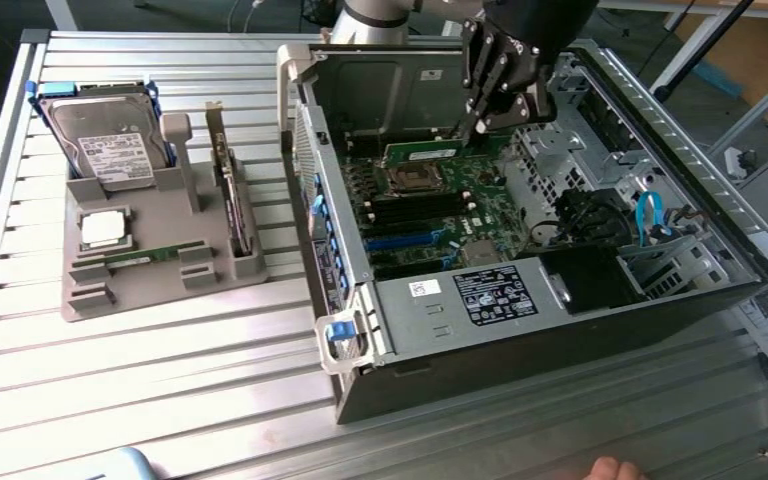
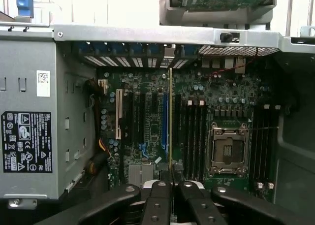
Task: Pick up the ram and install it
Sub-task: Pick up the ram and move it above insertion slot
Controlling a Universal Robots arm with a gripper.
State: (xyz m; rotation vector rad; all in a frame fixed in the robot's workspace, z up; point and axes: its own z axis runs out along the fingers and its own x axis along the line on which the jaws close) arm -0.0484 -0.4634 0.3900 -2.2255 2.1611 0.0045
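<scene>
Slatted table bears an open case, stickers illegible; the gripper, nearly closed, pinches the ram.

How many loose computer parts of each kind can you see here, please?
Hard drive: 1
Processor: 1
Card: 1
Ram: 2, one in the claw
Total: 5.

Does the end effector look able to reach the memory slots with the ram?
Likely yes: the computer case is open, the memory slots look empty, and nothing stands between the held ram and them.
</scene>
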